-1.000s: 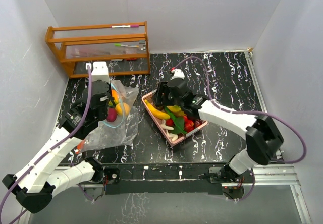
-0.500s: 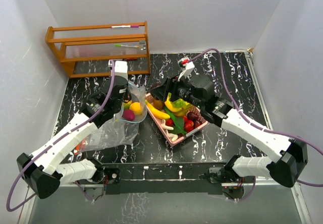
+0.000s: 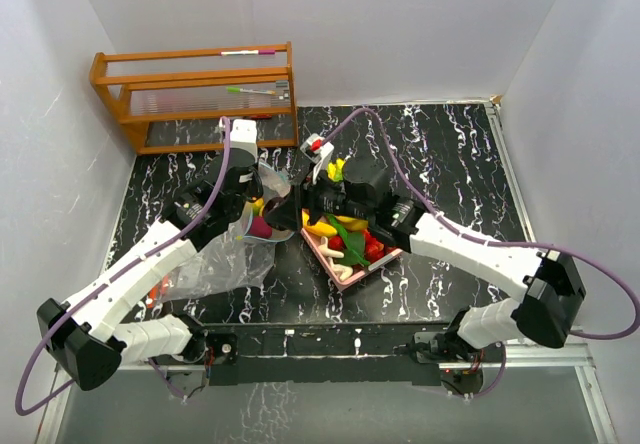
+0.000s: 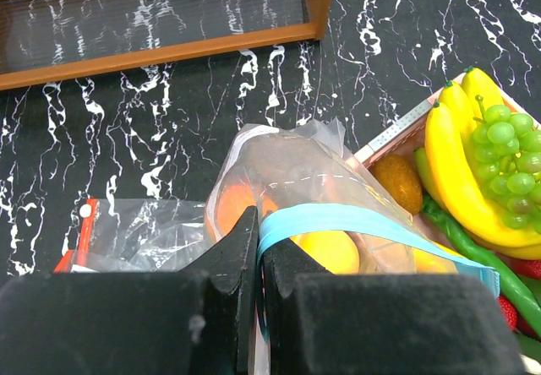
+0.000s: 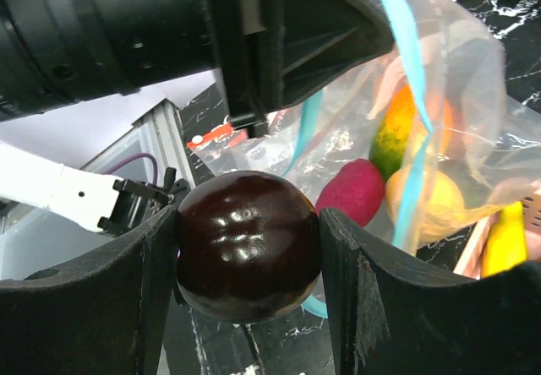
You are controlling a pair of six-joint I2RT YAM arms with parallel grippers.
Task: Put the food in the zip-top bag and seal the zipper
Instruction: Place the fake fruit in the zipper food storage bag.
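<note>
While left claw (image 4: 258, 241) pinches a crinkly clear bag (image 4: 287, 162) by its blue zipper strip (image 4: 355, 220), right claw (image 5: 246, 250) clamping glossy round plum (image 5: 245, 238).

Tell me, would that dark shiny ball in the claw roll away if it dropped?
Probably: the plum looks round and glossy, so it would likely roll and may be slippery. The right gripper pinches just two sides. No dent shows, so it seems hard.
</note>
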